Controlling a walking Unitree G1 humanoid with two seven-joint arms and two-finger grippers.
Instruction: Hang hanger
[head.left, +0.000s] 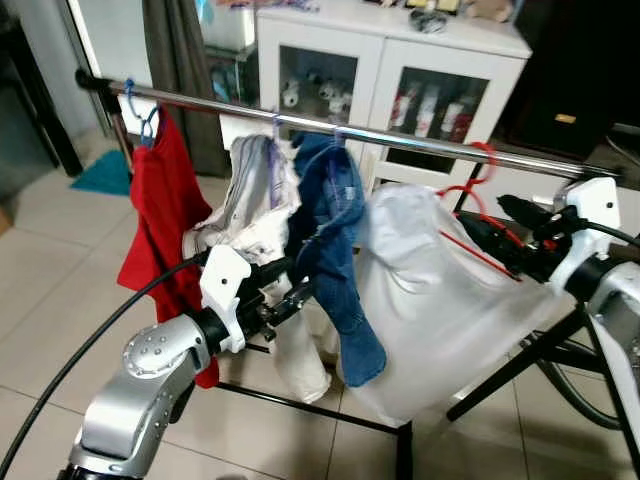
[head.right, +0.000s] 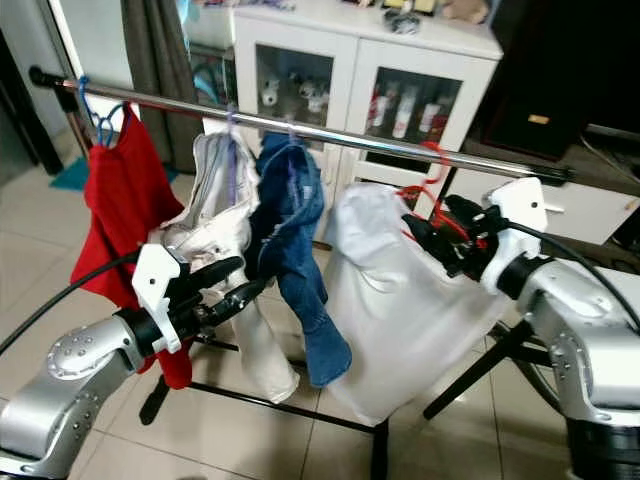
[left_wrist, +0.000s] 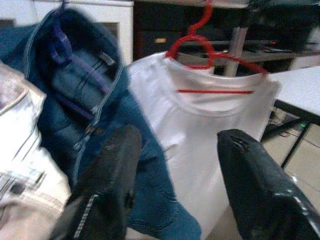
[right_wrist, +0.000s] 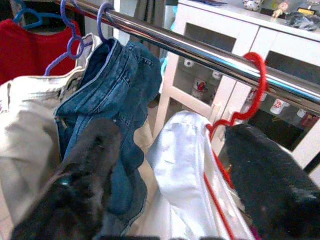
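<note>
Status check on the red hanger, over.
Red plastic hanger with white shirt hooked on the steel rail. Right gripper beside it, jaws open. Left gripper open by blue denim garment.

- Red hanger (head.left: 478, 190) hooked on the rail (head.left: 400, 137), carrying a white shirt (head.left: 430, 300).
- Right gripper (head.left: 480, 222) at 3 o'clock, beside it.
- Left gripper (head.left: 290, 285) at 7 o'clock, near jeans (head.left: 335, 240).

A home: tiled floor (head.left: 60, 250), white glass-door cabinet (head.left: 400, 70), clothes rail (head.left: 400, 140).
</note>
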